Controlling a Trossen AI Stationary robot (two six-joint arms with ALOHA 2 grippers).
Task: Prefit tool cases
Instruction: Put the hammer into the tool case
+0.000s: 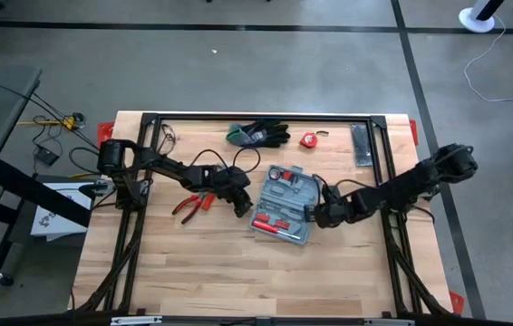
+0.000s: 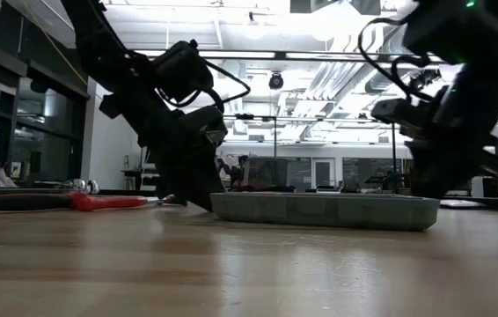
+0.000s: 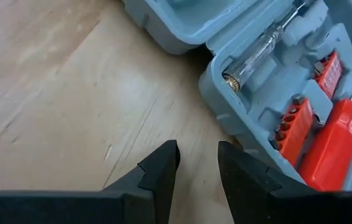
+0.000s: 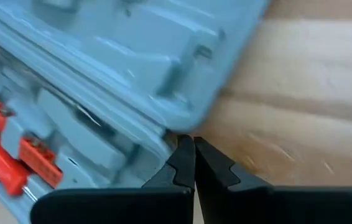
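Observation:
The grey-blue tool case (image 1: pixel 285 204) lies open and flat on the wooden table, both halves up. It holds a red-handled screwdriver (image 3: pixel 334 149), red bit holders and a clear-handled tester (image 3: pixel 260 53). My left gripper (image 3: pixel 198 155) stands open just off the case's left side, over bare wood, with nothing between its fingers. My right gripper (image 4: pixel 193 149) is shut, slanting down at the case's right side (image 1: pixel 315 217), by the end of the hinge line. My right gripper's shut fingertips (image 4: pixel 185 155) stand right at the case's rim corner (image 4: pixel 163 132), beside the hinge's end, coming slanting down from the table's right. I cannot tell whether they touch the rim. The case lies flat on the table.
Red-handled pliers (image 1: pixel 193 204) lie on the table left of my left gripper. Along the far edge are black-and-green gloves (image 1: pixel 258 134), a small red tape measure (image 1: pixel 308 139) and a dark grey flat bar (image 1: pixel 362 145). Bare wood spreads toward the near edge.

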